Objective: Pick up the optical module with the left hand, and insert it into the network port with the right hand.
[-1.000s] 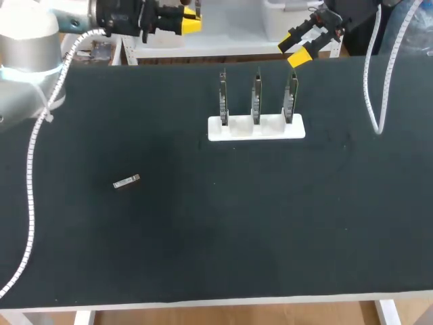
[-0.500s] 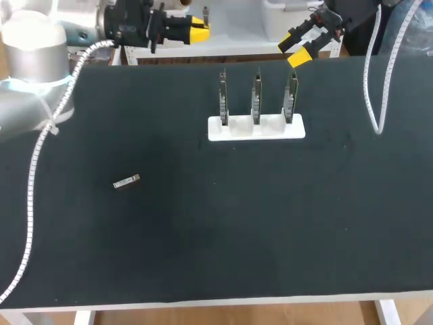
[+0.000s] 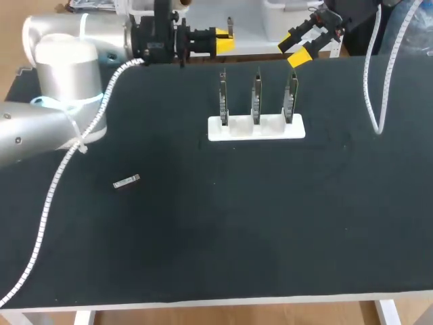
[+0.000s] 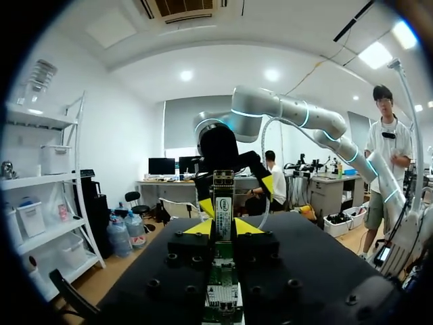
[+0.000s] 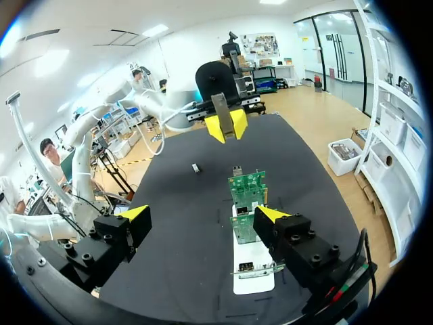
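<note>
At the worktop's (image 3: 223,237) far edge, the left gripper (image 3: 225,42) is closed narrowly on a small grey optical module (image 4: 223,200). The right gripper (image 3: 301,46), near the far right corner, gapes wide. Another optical module (image 3: 126,181) lies toward the left edge, well apart from both. The network port boards (image 3: 256,95) stand in a white holder (image 3: 256,128).
</note>
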`<action>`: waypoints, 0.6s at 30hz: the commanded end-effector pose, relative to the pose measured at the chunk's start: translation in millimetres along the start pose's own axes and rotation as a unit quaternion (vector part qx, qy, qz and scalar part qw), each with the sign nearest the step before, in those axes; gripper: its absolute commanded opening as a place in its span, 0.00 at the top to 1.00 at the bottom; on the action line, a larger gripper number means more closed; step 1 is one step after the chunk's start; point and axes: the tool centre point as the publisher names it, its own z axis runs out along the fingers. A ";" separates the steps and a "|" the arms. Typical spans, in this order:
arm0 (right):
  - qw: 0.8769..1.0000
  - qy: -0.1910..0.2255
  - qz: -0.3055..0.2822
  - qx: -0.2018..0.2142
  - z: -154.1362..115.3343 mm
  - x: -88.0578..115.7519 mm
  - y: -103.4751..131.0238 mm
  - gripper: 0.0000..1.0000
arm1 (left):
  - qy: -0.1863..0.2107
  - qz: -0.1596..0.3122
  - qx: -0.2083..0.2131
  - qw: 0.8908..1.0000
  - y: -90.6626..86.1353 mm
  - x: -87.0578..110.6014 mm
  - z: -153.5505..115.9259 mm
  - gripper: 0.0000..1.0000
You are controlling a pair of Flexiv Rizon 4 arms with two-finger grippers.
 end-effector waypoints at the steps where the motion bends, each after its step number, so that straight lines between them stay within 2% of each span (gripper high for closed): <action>1: 1.000 0.000 -0.001 0.001 -0.2 0.2 1.2 0.00 | 0.029 0.025 -0.034 0.999 -1.2 0.5 11.5 1.00; 3: 1.000 0.000 -0.001 0.001 -0.2 0.2 1.2 0.00 | 0.051 0.047 -0.020 0.997 -2.3 -1.0 19.2 1.00; 7: 1.000 0.000 -0.001 0.001 -0.2 0.2 1.2 0.00 | 0.055 0.055 0.001 0.997 -1.0 1.9 27.1 1.00; 18: 1.000 0.000 -0.001 0.001 -0.2 0.2 1.2 0.00 | 0.019 0.012 -0.001 1.000 7.9 15.1 23.5 1.00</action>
